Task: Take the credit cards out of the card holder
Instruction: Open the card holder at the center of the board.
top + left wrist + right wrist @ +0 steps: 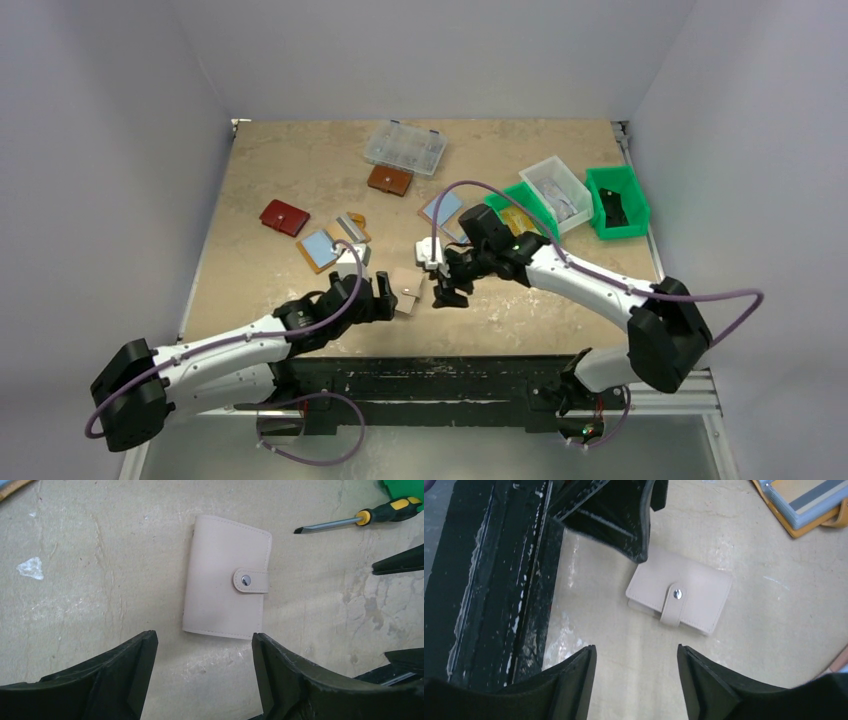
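The tan card holder [408, 292] lies flat on the table near the front edge, folded shut with its snap tab fastened. No credit cards show; they are hidden inside. My left gripper [390, 293] is open just left of it, and in the left wrist view the card holder [227, 592] lies just beyond the open left gripper [205, 640], untouched. My right gripper [447, 290] is open on its right side. In the right wrist view the card holder [684, 592] lies ahead of the open right gripper [636, 652], with nothing between the fingers.
A red wallet [284, 217], a brown wallet [389, 180] and two opened blue-lined holders [322, 248] [441, 208] lie further back. A clear organizer box [405, 147] stands at the back middle, and green bins [617, 200] and a white bin [556, 190] stand at the back right. A screwdriver [360, 519] lies nearby.
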`<action>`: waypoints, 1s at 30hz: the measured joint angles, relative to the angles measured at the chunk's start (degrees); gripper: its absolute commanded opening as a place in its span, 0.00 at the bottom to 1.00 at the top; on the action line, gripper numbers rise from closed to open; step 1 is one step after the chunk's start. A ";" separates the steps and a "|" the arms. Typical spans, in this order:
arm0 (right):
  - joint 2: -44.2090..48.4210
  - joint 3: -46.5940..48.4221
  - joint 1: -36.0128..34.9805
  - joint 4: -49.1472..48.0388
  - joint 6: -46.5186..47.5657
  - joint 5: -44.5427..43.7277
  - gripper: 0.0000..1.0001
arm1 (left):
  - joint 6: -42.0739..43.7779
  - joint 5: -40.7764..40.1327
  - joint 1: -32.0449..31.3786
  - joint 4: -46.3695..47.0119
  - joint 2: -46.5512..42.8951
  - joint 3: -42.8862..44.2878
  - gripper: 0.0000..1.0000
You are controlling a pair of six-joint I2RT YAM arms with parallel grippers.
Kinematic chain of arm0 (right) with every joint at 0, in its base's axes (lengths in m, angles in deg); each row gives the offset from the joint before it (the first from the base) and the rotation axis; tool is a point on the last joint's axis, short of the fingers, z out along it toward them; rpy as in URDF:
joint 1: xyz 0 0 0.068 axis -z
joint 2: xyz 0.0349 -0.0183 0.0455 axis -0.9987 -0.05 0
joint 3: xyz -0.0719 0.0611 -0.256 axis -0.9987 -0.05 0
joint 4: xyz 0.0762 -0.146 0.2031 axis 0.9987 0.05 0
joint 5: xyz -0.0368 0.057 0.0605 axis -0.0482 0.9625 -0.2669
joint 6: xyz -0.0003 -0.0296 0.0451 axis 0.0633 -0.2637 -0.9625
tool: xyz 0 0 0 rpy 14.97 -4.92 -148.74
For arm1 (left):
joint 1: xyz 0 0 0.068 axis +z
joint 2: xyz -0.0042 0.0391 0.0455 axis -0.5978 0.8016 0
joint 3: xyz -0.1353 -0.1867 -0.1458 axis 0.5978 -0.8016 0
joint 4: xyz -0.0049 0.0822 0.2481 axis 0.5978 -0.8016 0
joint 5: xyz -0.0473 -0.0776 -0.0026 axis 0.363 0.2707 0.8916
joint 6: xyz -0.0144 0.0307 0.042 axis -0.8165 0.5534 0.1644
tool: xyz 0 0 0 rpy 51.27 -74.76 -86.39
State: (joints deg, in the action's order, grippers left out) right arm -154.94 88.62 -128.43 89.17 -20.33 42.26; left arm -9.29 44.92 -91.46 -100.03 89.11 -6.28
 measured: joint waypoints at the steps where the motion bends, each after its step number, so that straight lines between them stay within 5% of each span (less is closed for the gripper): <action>1: -1.01 0.83 -1.14 -0.74 -1.07 -1.03 0.60 | -0.52 -0.13 0.00 1.01 -1.60 -1.55 0.77; 6: -6.47 4.44 -5.77 -4.63 -8.17 -5.86 0.50 | -2.27 -0.74 0.17 3.45 -6.71 -6.12 0.78; 18: -11.74 4.98 -8.33 -10.54 -17.22 -15.52 0.47 | -4.15 -0.50 0.37 12.90 -6.40 -12.41 0.79; 30: -18.75 5.62 -12.07 -13.25 -22.49 -21.33 0.46 | -5.86 3.08 4.85 20.20 -4.81 -16.46 0.63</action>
State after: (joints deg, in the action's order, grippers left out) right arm -173.70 94.24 -140.50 75.93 -42.82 20.93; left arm -15.15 48.00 -86.60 -79.83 84.30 -22.74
